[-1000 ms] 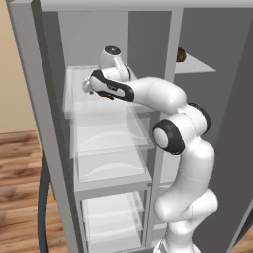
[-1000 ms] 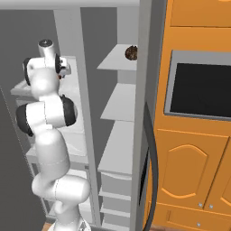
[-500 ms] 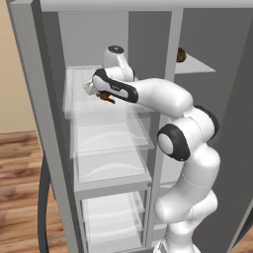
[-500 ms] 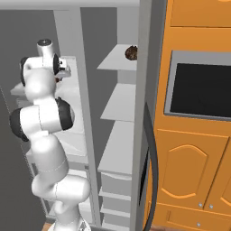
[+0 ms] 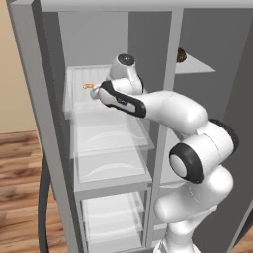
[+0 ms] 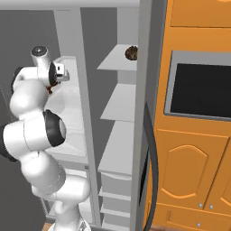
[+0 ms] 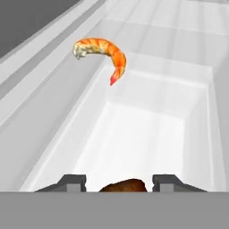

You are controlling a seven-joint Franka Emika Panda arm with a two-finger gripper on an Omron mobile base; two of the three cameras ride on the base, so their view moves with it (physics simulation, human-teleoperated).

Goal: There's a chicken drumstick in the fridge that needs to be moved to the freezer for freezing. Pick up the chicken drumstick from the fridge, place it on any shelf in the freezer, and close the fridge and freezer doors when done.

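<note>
Ribbed translucent fridge shelf [image 7: 53, 129] bears curled shrimp [image 7: 102, 53]; wood floor [image 5: 20, 188] below.

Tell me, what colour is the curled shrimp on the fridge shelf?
The shrimp is orange with paler bands, clearest in the hand view.

Warm wood plank flooring [image 5: 20, 173] runs below a plain tan wall [image 5: 12, 84] at the left, while at the right stand orange cabinets [image 6: 194, 176] with arched panel doors and a dark built-in oven window [image 6: 200, 90].
</note>
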